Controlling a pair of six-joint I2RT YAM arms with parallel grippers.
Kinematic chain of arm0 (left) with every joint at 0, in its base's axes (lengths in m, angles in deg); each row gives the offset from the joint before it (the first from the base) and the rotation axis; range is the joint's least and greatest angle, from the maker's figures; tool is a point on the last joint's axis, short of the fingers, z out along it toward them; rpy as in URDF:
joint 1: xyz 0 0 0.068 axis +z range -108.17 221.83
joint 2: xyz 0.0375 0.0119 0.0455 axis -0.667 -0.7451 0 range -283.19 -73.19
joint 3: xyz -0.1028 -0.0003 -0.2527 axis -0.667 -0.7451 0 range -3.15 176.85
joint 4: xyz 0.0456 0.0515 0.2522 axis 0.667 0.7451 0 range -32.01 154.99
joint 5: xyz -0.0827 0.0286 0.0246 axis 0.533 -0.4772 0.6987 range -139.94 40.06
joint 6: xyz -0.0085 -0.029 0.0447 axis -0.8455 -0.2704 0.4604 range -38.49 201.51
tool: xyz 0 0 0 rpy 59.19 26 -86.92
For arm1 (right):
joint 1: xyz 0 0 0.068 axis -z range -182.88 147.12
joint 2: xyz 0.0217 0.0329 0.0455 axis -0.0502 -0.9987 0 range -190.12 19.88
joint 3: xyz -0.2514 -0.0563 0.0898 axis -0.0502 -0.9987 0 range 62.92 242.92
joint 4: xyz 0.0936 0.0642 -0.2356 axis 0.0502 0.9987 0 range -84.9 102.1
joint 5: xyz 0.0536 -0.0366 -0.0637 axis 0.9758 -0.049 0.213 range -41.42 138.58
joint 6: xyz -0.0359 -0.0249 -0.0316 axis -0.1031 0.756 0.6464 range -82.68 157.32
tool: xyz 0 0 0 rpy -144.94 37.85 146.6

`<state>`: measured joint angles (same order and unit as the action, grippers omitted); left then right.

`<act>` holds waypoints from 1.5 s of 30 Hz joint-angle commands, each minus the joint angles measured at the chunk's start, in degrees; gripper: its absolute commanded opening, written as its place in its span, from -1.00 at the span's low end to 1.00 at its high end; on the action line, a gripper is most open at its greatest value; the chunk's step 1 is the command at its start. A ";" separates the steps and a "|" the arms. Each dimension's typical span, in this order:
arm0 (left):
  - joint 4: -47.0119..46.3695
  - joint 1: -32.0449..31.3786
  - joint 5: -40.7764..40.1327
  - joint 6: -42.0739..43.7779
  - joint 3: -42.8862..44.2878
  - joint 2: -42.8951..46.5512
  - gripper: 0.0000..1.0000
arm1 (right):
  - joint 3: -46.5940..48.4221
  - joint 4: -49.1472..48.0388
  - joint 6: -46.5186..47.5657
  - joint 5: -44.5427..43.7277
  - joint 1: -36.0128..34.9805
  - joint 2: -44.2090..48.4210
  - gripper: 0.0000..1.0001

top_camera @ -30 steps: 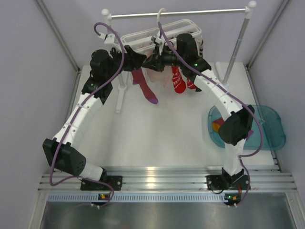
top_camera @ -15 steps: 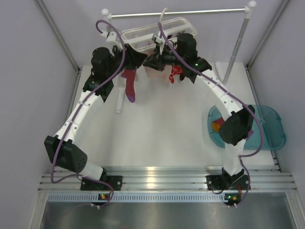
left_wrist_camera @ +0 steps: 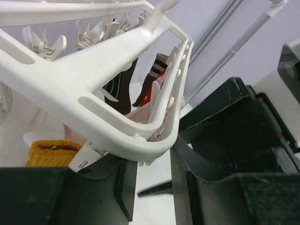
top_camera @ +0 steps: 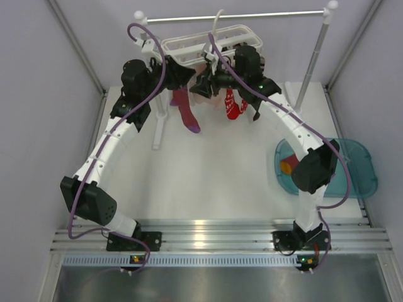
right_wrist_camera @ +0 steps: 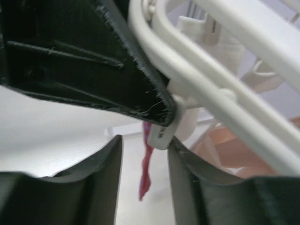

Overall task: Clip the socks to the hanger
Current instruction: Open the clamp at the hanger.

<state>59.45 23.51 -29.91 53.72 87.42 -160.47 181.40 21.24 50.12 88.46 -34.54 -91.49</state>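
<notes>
The white hanger (top_camera: 211, 43) hangs by its hook from the rail, with both grippers at its near edge. A purple sock (top_camera: 186, 114), a red sock (top_camera: 234, 104) and a dark sock (top_camera: 256, 112) dangle from its clips. My left gripper (top_camera: 186, 70) has closed partway. In the left wrist view the hanger (left_wrist_camera: 117, 126) lies with its corner across the gripper (left_wrist_camera: 150, 159), touching the right finger, with a yellow sock (left_wrist_camera: 47, 152) beside. My right gripper (right_wrist_camera: 145, 140) is open; a white clip (right_wrist_camera: 161, 133) rests against one finger, the purple sock (right_wrist_camera: 146, 173) beyond.
The silver rail (top_camera: 252, 16) on white posts spans the back. A teal tray (top_camera: 362, 170) at the right holds an orange sock (top_camera: 286, 167). A white post foot (top_camera: 159, 129) lies under the left arm. Grey walls close both sides.
The right jaws have opened off the clip. The left jaws have narrowed. The hanger has risen and levelled, and the purple and red socks have swung beneath it.
</notes>
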 commanded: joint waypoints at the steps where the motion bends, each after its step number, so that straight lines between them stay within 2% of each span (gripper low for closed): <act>1: -2.42 0.40 -0.96 -0.59 2.69 -0.69 -1.00 | -2.72 1.27 0.74 4.07 -1.13 4.23 -0.15; 2: -2.42 0.48 -0.79 -1.12 2.77 -0.69 -1.00 | -3.42 0.30 0.04 3.55 -0.95 4.93 0.01; 3: -2.42 0.66 -0.78 -1.47 2.69 -0.69 -1.00 | -4.73 -1.88 -0.49 2.58 -0.95 5.20 0.04; 5: -2.42 0.84 -0.35 -2.61 2.60 -0.69 -1.00 | -5.79 -4.26 -2.50 1.79 -0.60 5.99 0.06; 12: -3.30 1.71 1.06 -5.96 1.46 -0.52 -1.00 | -16.60 -24.74 -7.35 0.29 -0.07 10.30 0.07; 20: -3.74 2.24 1.85 -8.24 0.58 -0.60 -1.00 | -16.53 -29.67 -8.75 -2.70 -0.16 9.51 -0.01; 27: -4.18 2.68 2.91 -10.35 0.40 -1.04 -1.00 | -13.62 -29.06 -7.88 -4.19 -0.42 7.40 -0.04; 37: -2.95 2.68 4.31 -10.97 0.49 -1.48 -1.00 | -10.28 -24.41 -2.34 -4.28 -0.77 6.52 -1.00; 40: -2.33 2.68 3.96 -9.92 1.10 -1.66 -0.79 | -9.84 -22.13 -0.42 -3.84 -1.03 6.87 -1.00; 41: -2.33 2.68 3.79 -9.65 1.19 -1.66 -0.59 | -9.84 -21.51 0.20 -3.84 -1.30 6.96 -1.00; 45: -2.42 2.68 3.17 -9.12 2.16 -1.83 -0.34 | -9.93 -18.43 5.47 -4.02 -2.53 7.57 -1.00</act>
<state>58.35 26.13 -26.33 44.17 87.92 -161.85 168.09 1.77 49.86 82.36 -34.89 -85.55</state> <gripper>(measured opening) 0.321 0.077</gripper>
